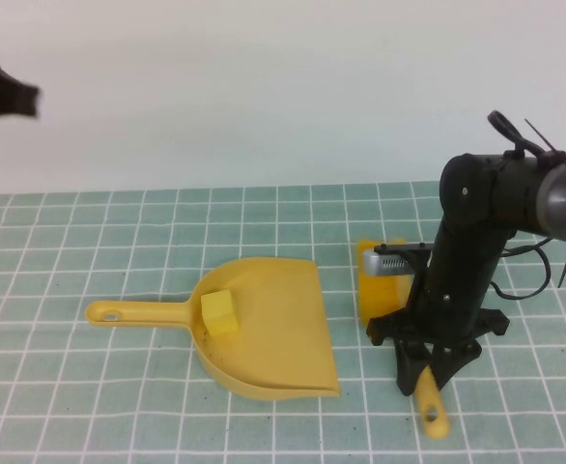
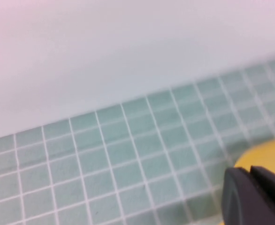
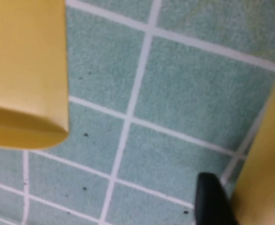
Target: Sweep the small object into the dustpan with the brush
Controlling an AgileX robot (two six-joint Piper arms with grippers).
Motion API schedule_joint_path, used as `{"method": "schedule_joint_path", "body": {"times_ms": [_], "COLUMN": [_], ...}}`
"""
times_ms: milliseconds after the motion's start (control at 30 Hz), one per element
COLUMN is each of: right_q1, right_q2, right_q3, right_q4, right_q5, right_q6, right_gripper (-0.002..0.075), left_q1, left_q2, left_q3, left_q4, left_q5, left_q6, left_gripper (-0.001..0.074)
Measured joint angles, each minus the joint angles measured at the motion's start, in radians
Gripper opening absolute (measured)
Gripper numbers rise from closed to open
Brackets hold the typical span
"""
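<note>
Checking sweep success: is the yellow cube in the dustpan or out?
In. The yellow cube sits inside the dustpan, near its handle end. Right tool is letting go of the brush; left tool is parked.

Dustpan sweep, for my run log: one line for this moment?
block: inside dustpan | right gripper: low, on brush handle | left gripper: raised, far left

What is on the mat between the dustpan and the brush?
Nothing: in the high view only bare checked mat separates the dustpan from the brush at the right tool. Left tool hangs far off.
</note>
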Motion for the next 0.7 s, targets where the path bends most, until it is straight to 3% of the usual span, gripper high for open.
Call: {"method": "schedule_joint_path", "body": {"times_ms": [100,233,533,600,700], "right_q1": [0.0,0.0,0.0,0.0,0.0], "right_q2": [0.0,-0.004,-0.219,-0.291,-0.416], "right_q3": [-0.002,-0.002,-0.002,-0.002,-0.002], "right_q4": [0.005,0.002,-0.119,-0.124,-0.124], "right_q5": [0.001,0.022,0.076,0.08,0.084], "right_q6": [0.0,0.0,0.02,0.02,0.02], "right_gripper": [0.0351,0.037,0.0375,0.0363,0.0271], "left_q1": [0.073,0.136,0.145,0.145,0.145], "left_q2": [-0.02,-0.022,-0.028,-0.053,-0.109], "left_q3": [0.0,0.0,0.002,0.023,0.116], "left_q4": [-0.101,-0.168,-0.17,-0.163,-0.156], "left_q5": [-0.012,-0.009,-0.004,-0.025,-0.207], "left_q6": [0.008,0.009,0.04,0.041,0.038], "left_gripper": [0.0,-0.0001,-0.0001,-0.0001,-0.0001]}}
